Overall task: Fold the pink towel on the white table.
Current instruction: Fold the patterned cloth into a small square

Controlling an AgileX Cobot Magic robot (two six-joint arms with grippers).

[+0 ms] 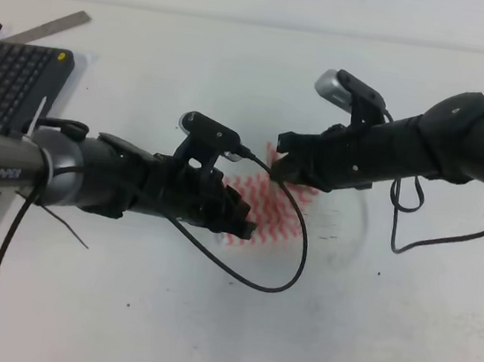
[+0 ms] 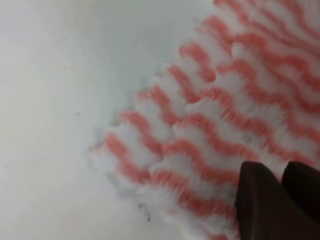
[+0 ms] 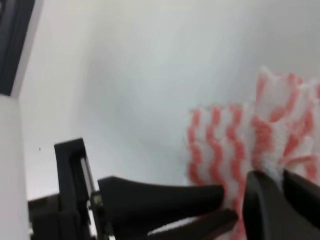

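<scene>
towel: the thin soft pink-and-white wavy striped towel (image 1: pixel 267 204) lies about dead centre of the overhead view, mostly hidden under both arms, only a rumpled patch showing

table: big flat plain white table (image 1: pixel 205 328) with a few dark specks, the towel rests right on it

left gripper: black left gripper (image 1: pixel 245 226) comes in from 9 o'clock and sits at the towel's 7 o'clock corner. in the left wrist view its two dark fingers (image 2: pixel 260 200) are close together right on the striped cloth, looks pinched onto the towel edge

right gripper: black right gripper (image 1: pixel 278 166) reaches in from 3 o'clock to the towel's 12 o'clock edge. in the right wrist view its dark fingers (image 3: pixel 265 205) are nearly together with a bit of cloth bunched up at them, so it looks clamped on the towel too

towel shape: the part by the right gripper stands up off the table in a little peak, the rest lies flatter with a wavy edge

keyboard: black rectangular keyboard (image 1: pixel 9 88) over at 9 to 10 o'clock, well apart from the towel

ruler: grey metal ruler (image 1: pixel 48 28) at about 10 o'clock, just beyond the keyboard

cable: thin black cable (image 1: pixel 289 267) loops from the left arm's camera across the towel toward 5 o'clock
</scene>
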